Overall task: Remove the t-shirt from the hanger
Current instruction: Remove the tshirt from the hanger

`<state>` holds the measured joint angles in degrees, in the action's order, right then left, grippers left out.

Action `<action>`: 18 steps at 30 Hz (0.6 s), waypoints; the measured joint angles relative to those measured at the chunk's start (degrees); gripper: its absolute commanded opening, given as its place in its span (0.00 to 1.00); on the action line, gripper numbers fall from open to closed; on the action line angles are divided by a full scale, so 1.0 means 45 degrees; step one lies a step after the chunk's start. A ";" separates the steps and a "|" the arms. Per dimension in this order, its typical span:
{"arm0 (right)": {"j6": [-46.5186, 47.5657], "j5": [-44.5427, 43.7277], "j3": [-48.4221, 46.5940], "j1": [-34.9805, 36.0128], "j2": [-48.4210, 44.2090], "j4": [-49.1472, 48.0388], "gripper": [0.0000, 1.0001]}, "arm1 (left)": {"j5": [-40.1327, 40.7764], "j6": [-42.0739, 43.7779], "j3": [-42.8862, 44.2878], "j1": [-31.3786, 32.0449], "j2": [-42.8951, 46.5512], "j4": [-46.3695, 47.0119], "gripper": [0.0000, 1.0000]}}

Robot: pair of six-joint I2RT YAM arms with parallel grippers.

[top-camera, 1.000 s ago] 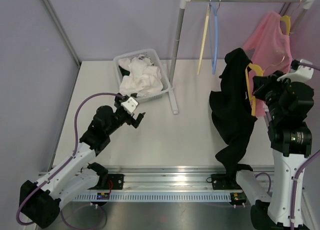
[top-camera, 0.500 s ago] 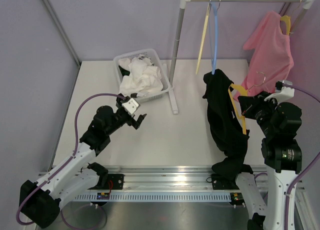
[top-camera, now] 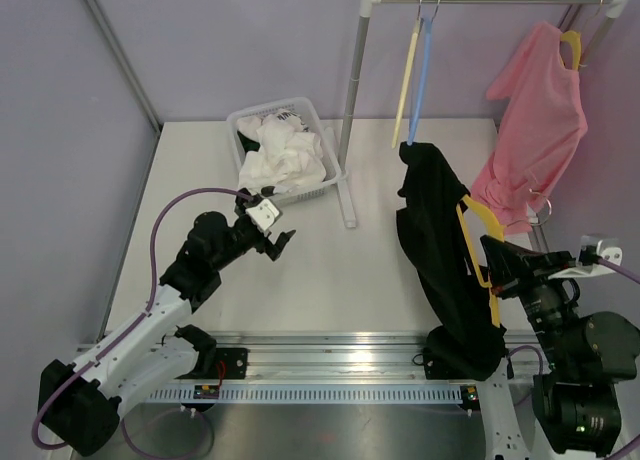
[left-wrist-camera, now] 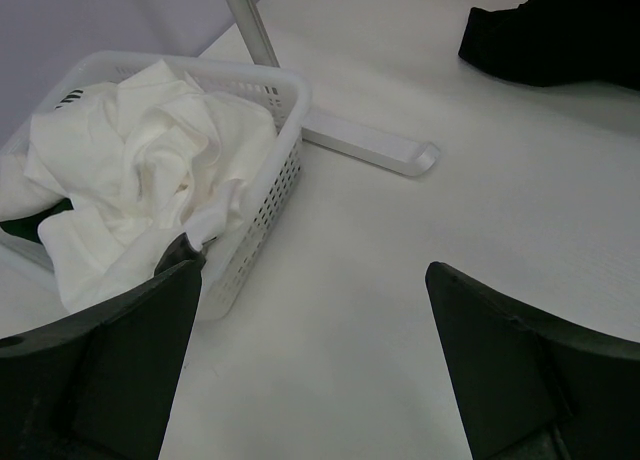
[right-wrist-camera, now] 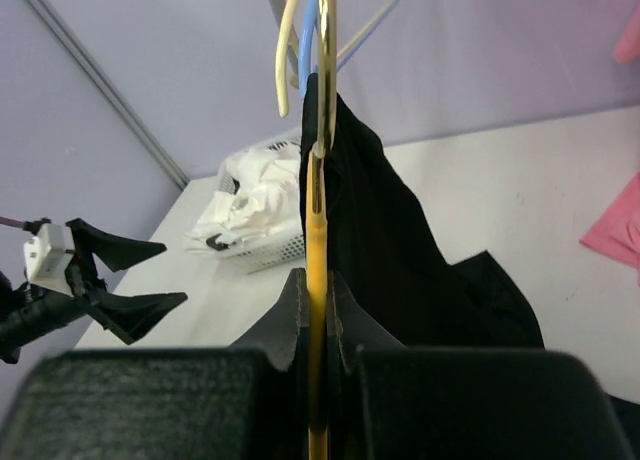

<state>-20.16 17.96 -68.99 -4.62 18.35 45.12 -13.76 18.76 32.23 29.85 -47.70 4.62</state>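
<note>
The black t-shirt [top-camera: 435,245] hangs on a yellow hanger [top-camera: 474,225], its lower end bunched near the table's front edge. My right gripper [top-camera: 494,270] is shut on the hanger's lower arm. In the right wrist view both jaws pinch the yellow hanger [right-wrist-camera: 319,210] and the t-shirt [right-wrist-camera: 385,240] drapes down its right side. My left gripper [top-camera: 279,241] stands open over bare table at the left. In the left wrist view it [left-wrist-camera: 310,300] holds nothing, and a corner of the black t-shirt [left-wrist-camera: 560,40] shows at the top right.
A white basket [top-camera: 262,108] of white clothes stands at the back left, close to my left gripper; its wall [left-wrist-camera: 270,195] is just beyond the left finger. The clothes rack [top-camera: 355,100] carries a blue hanger [top-camera: 420,70], a cream hanger [top-camera: 406,80] and a pink shirt [top-camera: 535,110].
My right arm has drawn the hanger and black t-shirt away from the rack, leftward and toward the near edge. The left arm has not moved.
</note>
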 measured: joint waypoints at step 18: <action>-0.1287 0.7111 -0.0976 -0.5406 -0.0466 -0.0593 0.00 | -0.0452 0.0141 -0.0262 0.0039 0.0607 -0.0044 0.99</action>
<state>-25.96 49.95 -73.38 -28.95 16.25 42.46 -15.79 19.40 31.05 30.02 -44.97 4.43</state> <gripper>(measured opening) 0.047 0.985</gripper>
